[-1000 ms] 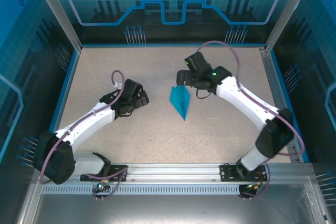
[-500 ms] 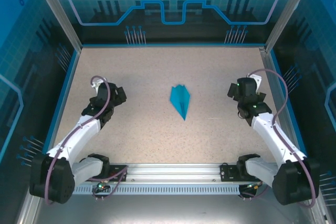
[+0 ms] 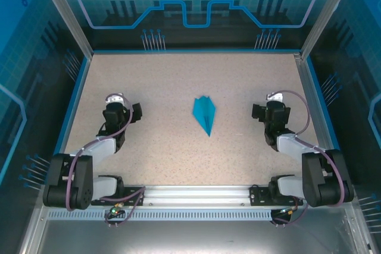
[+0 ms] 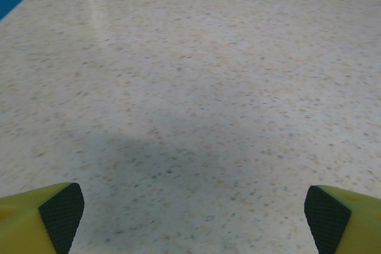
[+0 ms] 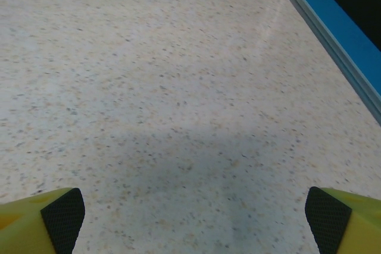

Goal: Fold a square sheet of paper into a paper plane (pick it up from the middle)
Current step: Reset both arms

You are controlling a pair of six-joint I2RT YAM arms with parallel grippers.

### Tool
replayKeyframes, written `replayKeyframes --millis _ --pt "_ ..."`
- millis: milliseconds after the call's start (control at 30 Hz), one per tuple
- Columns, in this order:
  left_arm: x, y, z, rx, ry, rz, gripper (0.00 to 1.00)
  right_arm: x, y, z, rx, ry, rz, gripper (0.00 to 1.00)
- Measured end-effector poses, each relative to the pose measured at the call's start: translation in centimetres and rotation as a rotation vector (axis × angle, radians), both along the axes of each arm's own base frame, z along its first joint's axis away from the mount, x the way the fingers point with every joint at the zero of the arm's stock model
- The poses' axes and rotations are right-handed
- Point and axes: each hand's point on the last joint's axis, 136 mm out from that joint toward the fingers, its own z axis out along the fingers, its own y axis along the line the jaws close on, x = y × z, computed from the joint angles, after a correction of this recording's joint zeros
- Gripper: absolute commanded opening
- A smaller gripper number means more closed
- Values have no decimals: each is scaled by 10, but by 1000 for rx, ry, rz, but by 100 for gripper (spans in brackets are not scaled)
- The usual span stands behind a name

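Observation:
The square sheet of paper lies folded as a teal-blue paper plane (image 3: 205,113), a narrow dart whose point faces the near edge, flat on the middle of the speckled table (image 3: 178,75). My left gripper (image 3: 120,109) sits well to the plane's left with its arm folded back. Its yellow fingers (image 4: 41,218) stand wide apart over bare tabletop, so it is open. My right gripper (image 3: 269,111) rests about as far to the plane's right. Its fingers (image 5: 43,218) are also spread wide with nothing between them. Neither gripper touches the plane.
A blue rim (image 3: 76,87) borders the table on the left, back and right, with a metal rail (image 5: 324,25) along the right side. The arm bases stand on an aluminium rail (image 3: 196,193) at the near edge.
Both arms have drawn back from beside the plane to folded poses at the left and right sides. The plane has stayed where it was.

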Motion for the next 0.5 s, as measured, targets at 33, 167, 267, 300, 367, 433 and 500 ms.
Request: replayKeyframes --millis 33,167,267,300,367,433,500 --pt "2 -4 2 -7 -24 -26 98 2 3 2 -1 -19 21 100" --pt "10 -17 3 -21 -79 -103 98 11 12 9 -3 -90 81 99" --pt "17 -23 0 -26 -99 -139 99 16 17 8 -1 -114 113 99" --pt "19 -24 -1 -25 -103 -148 99 17 19 7 1 -118 120 99" --pt "22 -26 -6 -23 -105 -163 99 19 21 6 3 -132 132 100" --pt "24 -26 -12 -24 -99 -167 99 18 23 4 6 -139 144 100" --pt "24 -26 -18 -25 -85 -165 99 19 25 2 7 -141 156 99"
